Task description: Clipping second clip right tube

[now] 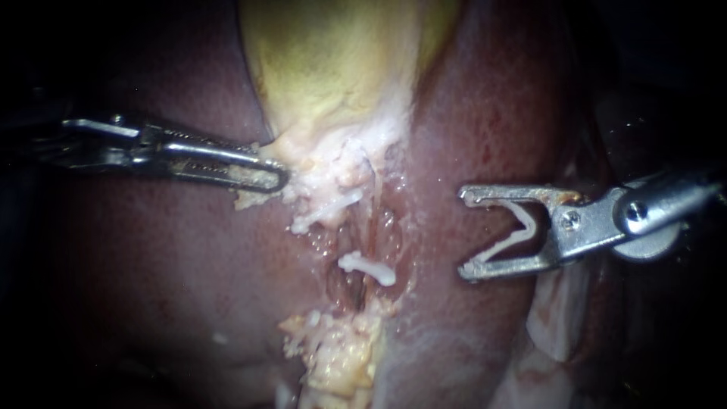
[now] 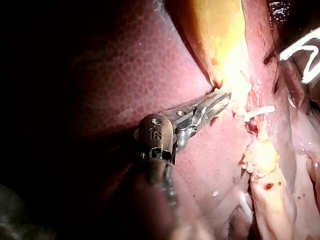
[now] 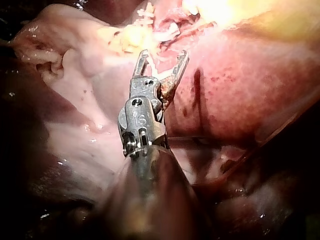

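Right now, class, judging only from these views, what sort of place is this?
Probably a surgical practice bench, seen close: bare liver, yellowish gallbladder held by the left instrument, and the right instrument carrying a white clip between its jaws.

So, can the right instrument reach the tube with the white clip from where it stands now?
Probably yes. The right instrument, its end effector holding a fresh clip, faces the tube and white clip across bare liver; the left instrument grips pale tissue on the far side.

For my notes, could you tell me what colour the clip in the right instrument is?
The clip is white, clearest in the endoscope view.
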